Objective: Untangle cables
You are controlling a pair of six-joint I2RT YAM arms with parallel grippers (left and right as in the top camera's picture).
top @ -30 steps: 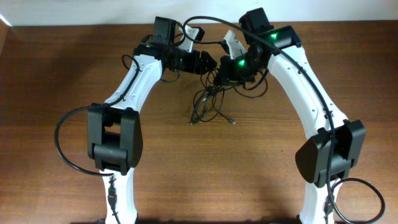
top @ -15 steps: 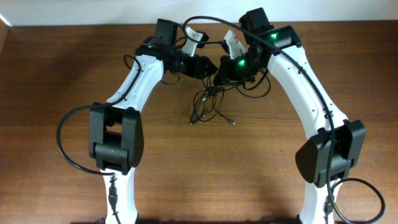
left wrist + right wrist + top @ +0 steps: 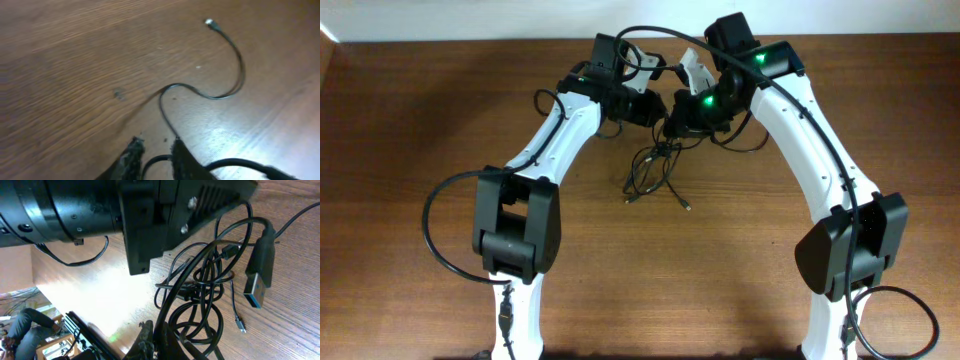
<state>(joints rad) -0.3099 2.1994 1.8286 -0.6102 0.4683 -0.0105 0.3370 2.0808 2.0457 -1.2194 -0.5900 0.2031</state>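
Pinching cables (image 3: 211, 278) at its tips, R hand (image 3: 152, 332) shut; L hand (image 3: 155, 156) narrow, one betw. fingers (image 3: 132, 157).

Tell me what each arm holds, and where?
Right fingers pinch the cables at a mid-length loop, not a plug; left fingers straddle one cable, grip unclear.

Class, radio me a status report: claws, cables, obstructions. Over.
Right claw shut on cables. Left claw astride one strand, grip unclear. Cables knotted; left arm crowds them.
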